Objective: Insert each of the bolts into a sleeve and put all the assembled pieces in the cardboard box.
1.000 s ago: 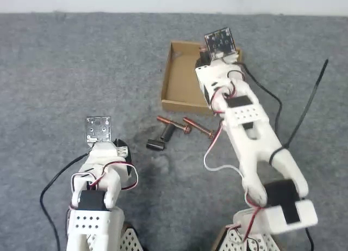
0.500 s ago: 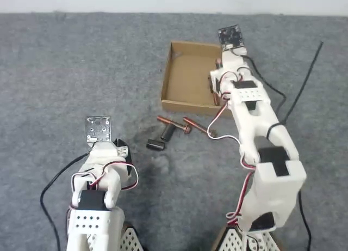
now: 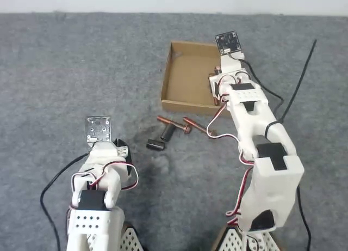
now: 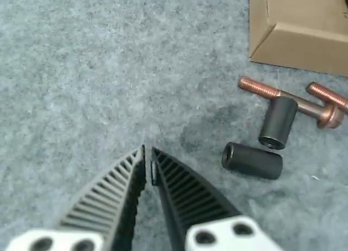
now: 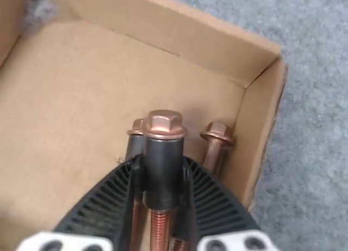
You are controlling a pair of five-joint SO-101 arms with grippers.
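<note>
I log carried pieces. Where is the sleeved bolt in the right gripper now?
The right gripper holds the sleeved bolt over the cardboard box, near a corner, close to two other bolts lying inside.

Light is bright, soft and even; the source seems overhead.

High view: carpet (image 3: pixel 65 71) uniformly lit, no hot spots. Palest band runs along the top edge of the frame. Faint dark patch on the carpet at centre frame, around the two sleeves (image 3: pixel 156 146). White shell of the right arm (image 3: pixel 255 126) bright, detail kept. Cardboard box (image 3: pixel 187 79): inner left wall a shade darker than its floor.

Left wrist view: left gripper (image 4: pixel 148 153) matte black, no glare.

Right wrist view: small dull highlight on the head of the sleeved bolt (image 5: pixel 163 153) in the right gripper (image 5: pixel 162 164).
</note>
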